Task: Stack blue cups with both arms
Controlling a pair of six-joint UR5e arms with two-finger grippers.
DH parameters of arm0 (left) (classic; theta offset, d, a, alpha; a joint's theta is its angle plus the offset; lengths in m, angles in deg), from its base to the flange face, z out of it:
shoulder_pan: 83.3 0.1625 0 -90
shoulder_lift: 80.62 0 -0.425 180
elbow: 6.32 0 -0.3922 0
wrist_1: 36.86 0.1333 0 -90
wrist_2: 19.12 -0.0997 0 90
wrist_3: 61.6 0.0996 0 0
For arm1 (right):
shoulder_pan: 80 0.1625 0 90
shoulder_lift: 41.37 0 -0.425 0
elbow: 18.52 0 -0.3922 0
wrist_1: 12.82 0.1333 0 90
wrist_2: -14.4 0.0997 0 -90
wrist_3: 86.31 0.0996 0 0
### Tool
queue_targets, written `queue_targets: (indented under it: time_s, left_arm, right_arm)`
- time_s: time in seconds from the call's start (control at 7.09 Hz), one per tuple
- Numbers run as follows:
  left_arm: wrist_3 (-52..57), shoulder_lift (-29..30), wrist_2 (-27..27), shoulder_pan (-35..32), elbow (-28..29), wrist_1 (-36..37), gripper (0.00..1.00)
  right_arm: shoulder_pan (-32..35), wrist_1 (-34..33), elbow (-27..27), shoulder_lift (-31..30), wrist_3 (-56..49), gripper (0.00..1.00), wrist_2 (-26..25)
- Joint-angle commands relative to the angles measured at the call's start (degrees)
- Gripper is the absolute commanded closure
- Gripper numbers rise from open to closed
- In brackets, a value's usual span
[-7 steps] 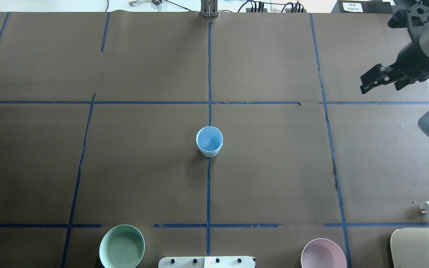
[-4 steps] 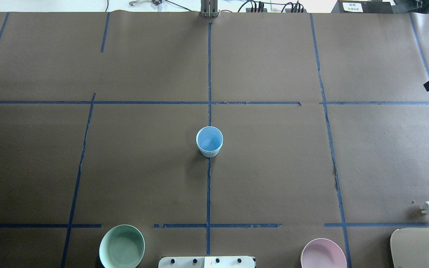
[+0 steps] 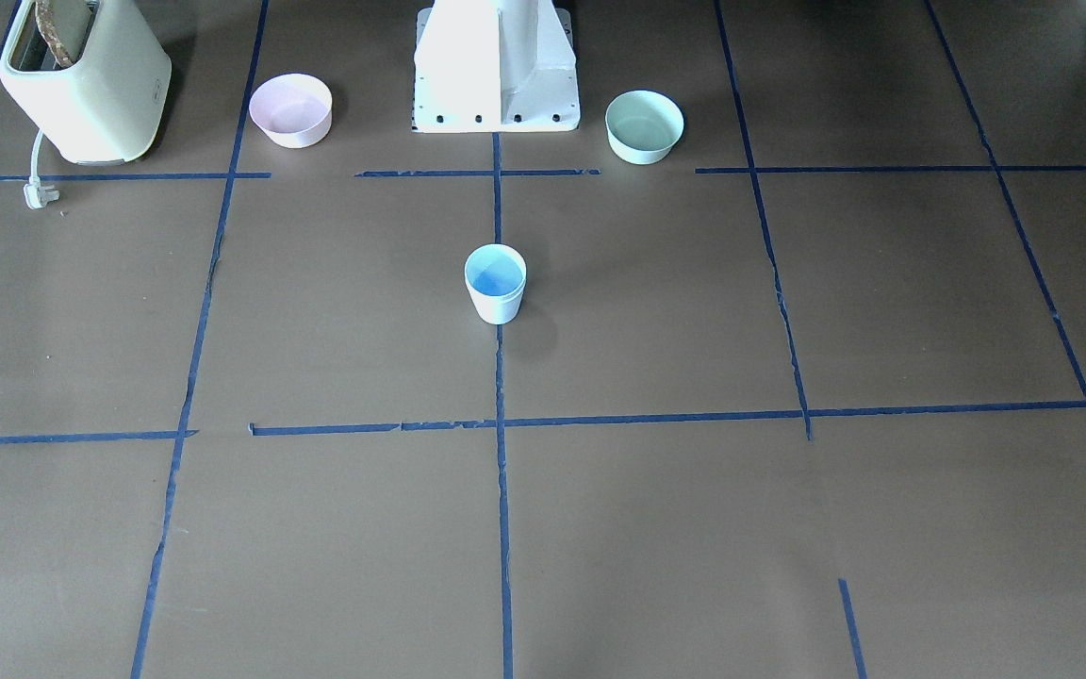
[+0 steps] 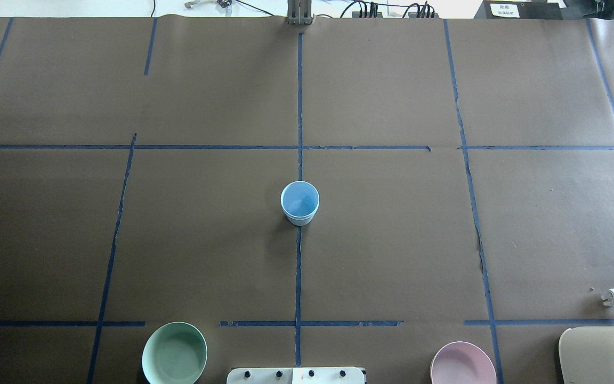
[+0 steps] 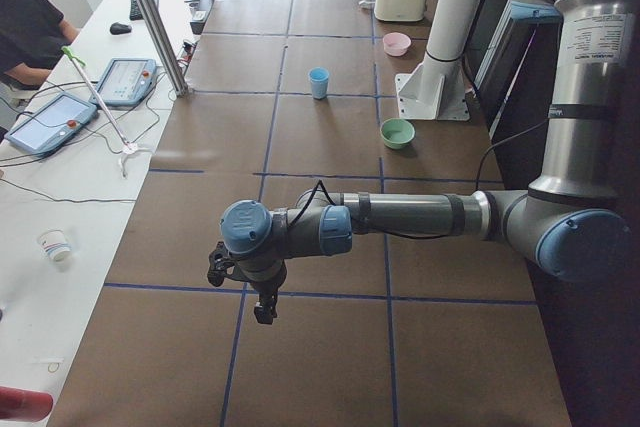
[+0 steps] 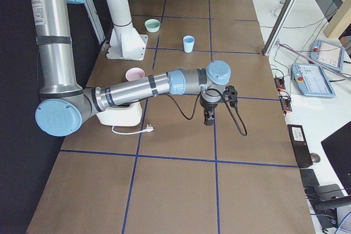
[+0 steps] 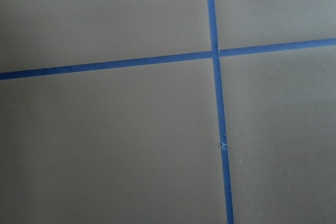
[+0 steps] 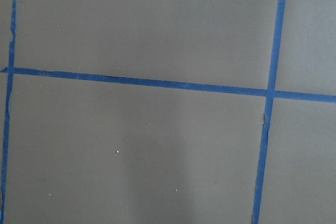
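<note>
One pale-blue cup (image 4: 299, 202) stands upright at the middle of the table, on the centre tape line; it also shows in the front view (image 3: 495, 283), the left view (image 5: 318, 82) and the right view (image 6: 188, 43). No second separate cup shows. I cannot tell whether another is nested inside it. My left gripper (image 5: 264, 313) hangs over the table's left end, far from the cup. My right gripper (image 6: 208, 120) hangs over the right end, also far from it. Both show only in side views, so I cannot tell whether they are open or shut. The wrist views show only brown paper and blue tape.
A mint-green bowl (image 4: 174, 353) and a pink bowl (image 4: 462, 364) sit on either side of the white pedestal base (image 3: 496, 66). A cream toaster (image 4: 603, 354) with a loose plug (image 4: 613, 297) stands at the near right corner. An operator (image 5: 25, 27) sits beyond the far edge.
My right arm and gripper have swung out of the overhead view past its right edge. The cup and the bowls have not moved.
</note>
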Motion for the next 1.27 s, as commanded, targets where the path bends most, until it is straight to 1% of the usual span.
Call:
queue_targets:
  time_s: [0.0, 0.14, 0.28, 0.42, 0.56, 0.71, 1.13]
  left_arm:
    - [-0.6, -0.2, -0.1, 0.1, 0.2, -0.6, 0.00]
    - [-0.6, -0.2, -0.1, 0.1, 0.2, -0.6, 0.00]
    - [-0.6, -0.2, -0.1, 0.1, 0.2, -0.6, 0.00]
    - [-0.6, -0.2, -0.1, 0.1, 0.2, -0.6, 0.00]
    - [-0.6, -0.2, -0.1, 0.1, 0.2, -0.6, 0.00]
    - [-0.6, -0.2, -0.1, 0.1, 0.0, -0.6, 0.00]
    - [-0.6, -0.2, -0.1, 0.2, 0.0, -0.6, 0.00]
  right_arm:
    - [1.5, 0.0, -3.1, -0.4, -0.2, 0.01, 0.1]
    - [3.8, 1.0, -6.3, -0.5, -1.8, 0.01, 0.4]
    - [5.4, 4.4, -9.4, -1.4, -6.9, 0.01, 0.4]
    - [5.8, 6.2, -10.1, -2.9, -7.7, 0.01, 0.1]
    - [6.5, 9.5, -10.0, -5.6, -7.5, 0.01, 0.1]
    - [6.9, 12.1, -10.0, -6.9, -7.2, 0.01, 0.0]
    - [7.7, 12.3, -9.6, -6.3, -4.2, 0.01, -0.1]
